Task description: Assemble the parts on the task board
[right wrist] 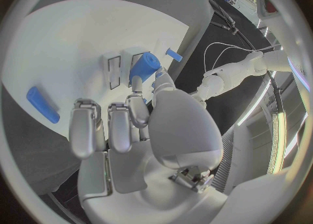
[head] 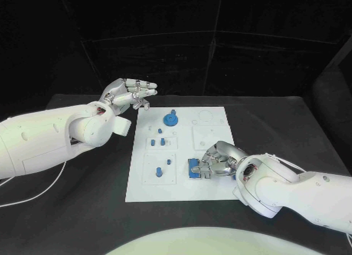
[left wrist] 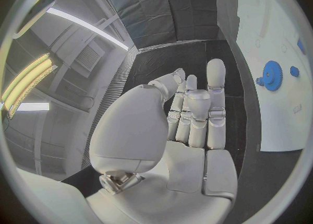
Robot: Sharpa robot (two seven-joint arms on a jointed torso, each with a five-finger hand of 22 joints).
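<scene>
The white task board (head: 183, 183) lies in the middle of the black table. My right hand (head: 215, 162) hovers high over its near right part and pinches a blue cylindrical part (right wrist: 143, 67) between thumb and a finger, right above the board's slots; the same part (head: 195, 170) is at the fingertips in the head view. My left hand (head: 130, 94) hovers off the far left corner of the board (left wrist: 280, 51), fingers apart and holding nothing. A blue gear (head: 170, 118) stands at the far end, and it also shows as the gear (left wrist: 271, 72) beyond the left hand's fingers (left wrist: 215, 98).
Small blue parts sit in the left column: a pair (head: 155, 142), a peg (head: 169, 161) and another peg (head: 159, 171). A loose blue bar (right wrist: 42, 104) lies on the board near the right hand. A white cable (head: 38, 194) trails across the table at the left.
</scene>
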